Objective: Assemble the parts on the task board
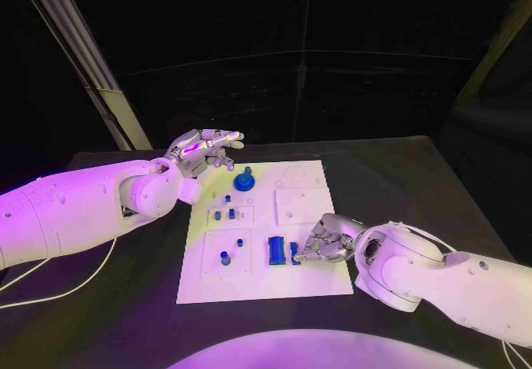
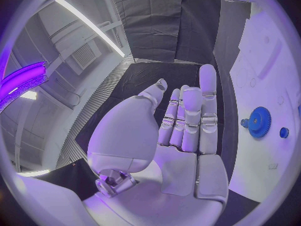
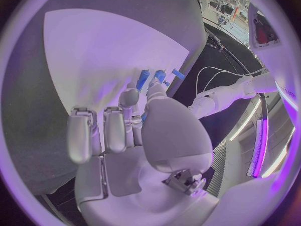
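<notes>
While the left robot hand hovers open, we judge assembly partial: the right robot hand hovers closed over a blue part at the task board.

Blue parts and a blue gear sit on the white task board.

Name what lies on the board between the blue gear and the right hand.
Head view: between the blue gear and right hand lie small blue pegs and bare task board.
</notes>
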You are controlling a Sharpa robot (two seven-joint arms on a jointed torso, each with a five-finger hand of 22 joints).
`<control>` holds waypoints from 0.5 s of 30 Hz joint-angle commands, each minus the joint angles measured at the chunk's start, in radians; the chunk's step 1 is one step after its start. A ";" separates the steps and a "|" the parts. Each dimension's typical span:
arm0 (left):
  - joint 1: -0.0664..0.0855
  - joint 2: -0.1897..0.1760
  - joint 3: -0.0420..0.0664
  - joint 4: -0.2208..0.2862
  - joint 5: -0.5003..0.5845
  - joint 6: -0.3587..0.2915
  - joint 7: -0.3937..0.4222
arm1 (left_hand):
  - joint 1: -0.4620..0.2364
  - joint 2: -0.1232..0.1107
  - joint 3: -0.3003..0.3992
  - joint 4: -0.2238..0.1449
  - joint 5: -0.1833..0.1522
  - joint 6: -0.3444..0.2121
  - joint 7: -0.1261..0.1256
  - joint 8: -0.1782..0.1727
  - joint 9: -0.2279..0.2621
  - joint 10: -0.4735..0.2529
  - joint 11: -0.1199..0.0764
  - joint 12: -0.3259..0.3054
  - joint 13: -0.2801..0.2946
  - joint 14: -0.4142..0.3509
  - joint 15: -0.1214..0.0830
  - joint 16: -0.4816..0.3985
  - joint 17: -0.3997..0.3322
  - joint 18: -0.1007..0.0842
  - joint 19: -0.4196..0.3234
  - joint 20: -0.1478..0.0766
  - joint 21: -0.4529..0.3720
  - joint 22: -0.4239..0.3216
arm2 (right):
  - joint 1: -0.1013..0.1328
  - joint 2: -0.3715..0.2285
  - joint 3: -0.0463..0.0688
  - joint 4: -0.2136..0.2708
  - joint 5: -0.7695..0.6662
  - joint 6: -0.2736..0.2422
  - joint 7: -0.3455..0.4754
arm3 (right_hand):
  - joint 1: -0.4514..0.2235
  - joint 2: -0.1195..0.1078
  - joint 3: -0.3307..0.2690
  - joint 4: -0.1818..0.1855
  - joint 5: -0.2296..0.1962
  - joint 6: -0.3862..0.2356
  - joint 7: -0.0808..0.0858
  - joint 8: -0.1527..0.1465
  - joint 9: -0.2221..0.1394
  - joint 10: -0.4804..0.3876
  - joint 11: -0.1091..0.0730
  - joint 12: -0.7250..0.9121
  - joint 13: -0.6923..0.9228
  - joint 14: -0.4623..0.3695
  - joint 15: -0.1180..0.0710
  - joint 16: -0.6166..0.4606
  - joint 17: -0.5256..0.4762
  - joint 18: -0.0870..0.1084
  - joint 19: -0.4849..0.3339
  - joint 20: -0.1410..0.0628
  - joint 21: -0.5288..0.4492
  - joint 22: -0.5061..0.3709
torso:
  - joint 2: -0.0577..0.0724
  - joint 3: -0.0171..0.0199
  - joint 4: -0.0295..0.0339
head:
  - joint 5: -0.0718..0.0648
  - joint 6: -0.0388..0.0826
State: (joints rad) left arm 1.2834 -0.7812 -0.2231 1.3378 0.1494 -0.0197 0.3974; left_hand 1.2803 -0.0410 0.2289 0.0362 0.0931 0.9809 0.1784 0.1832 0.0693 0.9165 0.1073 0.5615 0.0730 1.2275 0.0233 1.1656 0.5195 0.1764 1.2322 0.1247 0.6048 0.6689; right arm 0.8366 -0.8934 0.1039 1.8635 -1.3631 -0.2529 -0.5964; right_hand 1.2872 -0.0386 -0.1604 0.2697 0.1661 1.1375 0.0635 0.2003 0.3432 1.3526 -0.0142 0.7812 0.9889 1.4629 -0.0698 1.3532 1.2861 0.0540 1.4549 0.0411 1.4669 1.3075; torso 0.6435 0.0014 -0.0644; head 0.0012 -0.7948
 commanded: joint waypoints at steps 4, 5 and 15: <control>0.001 -0.001 0.001 0.002 0.000 0.012 0.006 | 0.009 -0.001 -0.006 -0.001 -0.003 -0.009 0.000 0.005 -0.001 -0.005 0.001 0.007 -0.001 -0.008 0.001 0.000 -0.001 0.006 0.006 -0.001 -0.006 -0.001 | 0.001 0.012 0.000 -0.008 -0.062 0.035 -0.053 | 0.005 0.012 -0.007 -0.003 0.007 0.008 -0.003 0.007 0.003 0.013 0.000 0.011 0.005 0.057 -0.008 0.010 0.006 -0.011 0.010 -0.004 0.009 0.092 | 0.000 0.0005 -0.0001 | 0.003 -0.002; 0.001 -0.001 0.001 0.002 0.000 0.012 0.006 | 0.009 -0.001 -0.006 -0.001 -0.003 -0.009 0.000 0.005 -0.001 -0.005 0.001 0.007 -0.001 -0.008 0.001 0.000 -0.001 0.006 0.006 -0.001 -0.006 -0.001 | 0.001 0.015 0.000 -0.011 -0.070 0.037 -0.058 | 0.007 0.014 -0.007 -0.003 0.008 0.009 -0.004 0.009 0.004 0.014 -0.001 0.012 0.006 0.057 -0.008 0.011 0.006 -0.012 0.010 -0.004 0.009 0.092 | 0.001 0.0006 -0.0001 | 0.002 -0.003; 0.001 -0.003 0.001 0.003 0.000 0.012 0.005 | 0.009 -0.001 -0.006 -0.001 -0.003 -0.009 0.000 0.005 -0.001 -0.005 0.001 0.007 -0.001 -0.008 0.001 0.000 -0.001 0.006 0.006 -0.001 -0.006 -0.001 | 0.001 0.038 0.000 -0.022 -0.135 0.080 -0.083 | 0.030 0.021 -0.010 -0.017 0.009 0.006 -0.005 0.016 0.009 0.018 -0.003 0.016 0.009 0.058 -0.011 0.013 0.010 -0.012 0.012 -0.008 0.010 0.094 | 0.001 0.0008 0.0004 | 0.003 -0.009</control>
State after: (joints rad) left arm 1.2834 -0.7832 -0.2232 1.3392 0.1494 -0.0192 0.3973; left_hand 1.2803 -0.0410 0.2289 0.0361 0.0931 0.9809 0.1784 0.1832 0.0693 0.9166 0.1073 0.5615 0.0732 1.2275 0.0234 1.1656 0.5196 0.1764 1.2322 0.1247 0.6048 0.6690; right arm 0.8365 -0.8574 0.1044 1.8411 -1.4450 -0.2068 -0.6560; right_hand 1.3069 -0.0189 -0.1715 0.2586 0.1721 1.1411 0.0599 0.2119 0.3506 1.3634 -0.0179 0.7929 0.9969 1.4669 -0.0736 1.3620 1.2947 0.0540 1.4622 0.0338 1.4708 1.3075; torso 0.6442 0.0020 -0.0642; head 0.0042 -0.8029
